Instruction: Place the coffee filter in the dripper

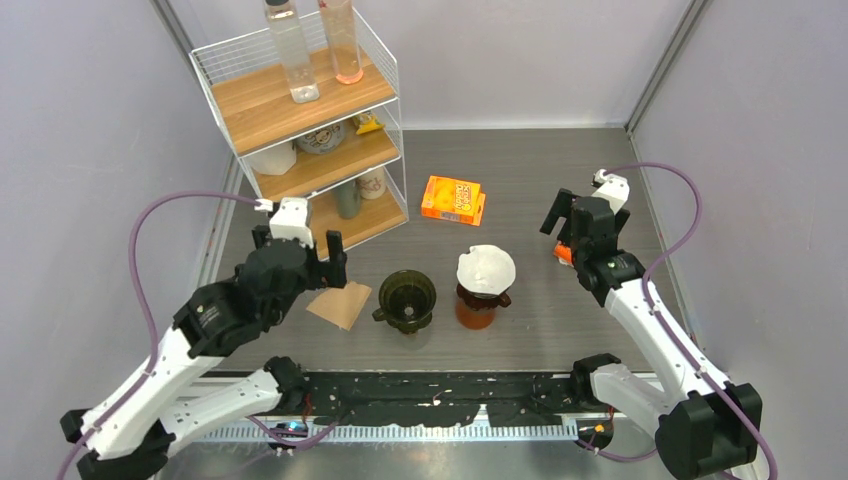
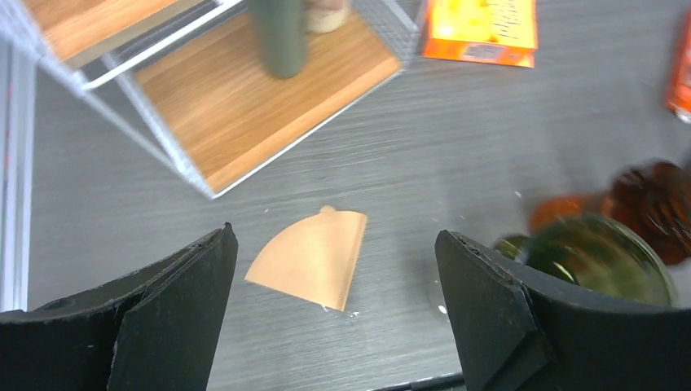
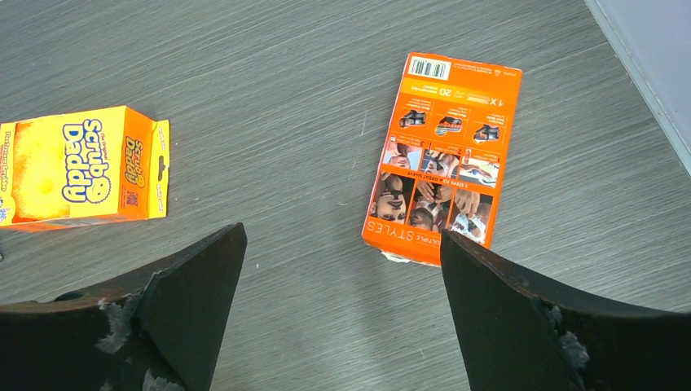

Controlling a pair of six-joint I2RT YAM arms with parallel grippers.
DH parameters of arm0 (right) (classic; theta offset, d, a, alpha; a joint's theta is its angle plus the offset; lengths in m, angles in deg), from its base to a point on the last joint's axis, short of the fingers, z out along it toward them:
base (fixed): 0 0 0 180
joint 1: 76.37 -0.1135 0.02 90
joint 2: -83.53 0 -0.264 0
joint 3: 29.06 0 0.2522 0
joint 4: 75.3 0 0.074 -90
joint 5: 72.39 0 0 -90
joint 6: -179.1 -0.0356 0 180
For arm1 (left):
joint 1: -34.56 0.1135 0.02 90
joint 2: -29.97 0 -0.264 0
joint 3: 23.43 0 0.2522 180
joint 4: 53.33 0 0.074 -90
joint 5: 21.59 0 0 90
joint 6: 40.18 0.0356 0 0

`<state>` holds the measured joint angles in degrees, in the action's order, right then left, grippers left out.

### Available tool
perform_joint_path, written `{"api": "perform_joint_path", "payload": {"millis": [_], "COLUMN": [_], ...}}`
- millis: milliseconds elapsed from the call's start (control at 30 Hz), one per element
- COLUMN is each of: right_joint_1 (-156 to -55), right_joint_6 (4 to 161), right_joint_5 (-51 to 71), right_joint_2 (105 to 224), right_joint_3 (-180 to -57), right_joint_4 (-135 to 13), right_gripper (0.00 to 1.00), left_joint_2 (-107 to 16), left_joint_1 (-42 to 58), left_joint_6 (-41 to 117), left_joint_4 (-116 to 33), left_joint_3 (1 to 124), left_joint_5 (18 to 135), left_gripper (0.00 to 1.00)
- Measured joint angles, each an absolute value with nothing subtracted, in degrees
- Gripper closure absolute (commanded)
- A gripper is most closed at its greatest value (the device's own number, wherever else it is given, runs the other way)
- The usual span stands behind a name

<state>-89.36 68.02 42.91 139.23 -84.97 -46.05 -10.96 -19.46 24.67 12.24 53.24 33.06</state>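
Observation:
A brown paper coffee filter [image 1: 340, 304] lies flat on the grey table, folded into a fan shape [image 2: 314, 257]. Just to its right stands a dark green glass dripper [image 1: 407, 298] with nothing inside; in the left wrist view it is blurred at the right edge [image 2: 599, 252]. My left gripper [image 1: 297, 243] hovers open above and slightly behind the filter, which shows between its fingers [image 2: 336, 236]. My right gripper [image 1: 578, 205] is open at the far right, away from both.
A brown dripper [image 1: 477, 308] lined with a white filter [image 1: 486, 268] stands right of the green one. A yellow-orange sponge box [image 1: 453, 199] lies behind them. A flat orange box [image 3: 444, 159] lies by the right gripper. A wire shelf rack [image 1: 310, 120] fills the back left.

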Motion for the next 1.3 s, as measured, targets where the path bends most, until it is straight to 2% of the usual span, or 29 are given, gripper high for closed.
{"api": "perform_joint_path", "payload": {"millis": [200, 367, 667, 1000, 1167, 1300], "right_joint_1": [-89.3, -89.3, -89.3, -89.3, -89.3, -89.3], "right_joint_6": [68.0, 68.0, 68.0, 68.0, 68.0, 68.0], "right_joint_5": [42.9, 42.9, 42.9, 42.9, 43.0, 42.9], "right_joint_2": [138.4, 138.4, 138.4, 138.4, 138.4, 138.4], "right_joint_3": [-85.0, -85.0, -85.0, -85.0, -85.0, -85.0], "right_joint_4": [-46.0, -46.0, -45.7, -45.7, -45.7, -45.7], "right_gripper": [0.04, 0.05, 0.04, 0.05, 0.05, 0.04], "left_joint_2": [-15.0, -18.5, -25.0, -35.1, -36.7, -37.4], "left_joint_1": [-3.9, 2.1, 3.1, 5.4, 6.5, 6.6], "left_joint_6": [18.0, 12.0, -1.5, -7.2, -9.1, -10.3], "left_joint_4": [13.6, 14.4, 14.2, 5.7, 1.7, 0.9], "left_joint_3": [51.1, 46.6, 33.8, 28.2, 25.9, 24.3], "left_joint_5": [37.8, 42.8, 48.1, 51.5, 51.9, 51.9], "left_gripper": [0.0, 0.0, 0.01, 0.1, 0.18, 0.2]}}
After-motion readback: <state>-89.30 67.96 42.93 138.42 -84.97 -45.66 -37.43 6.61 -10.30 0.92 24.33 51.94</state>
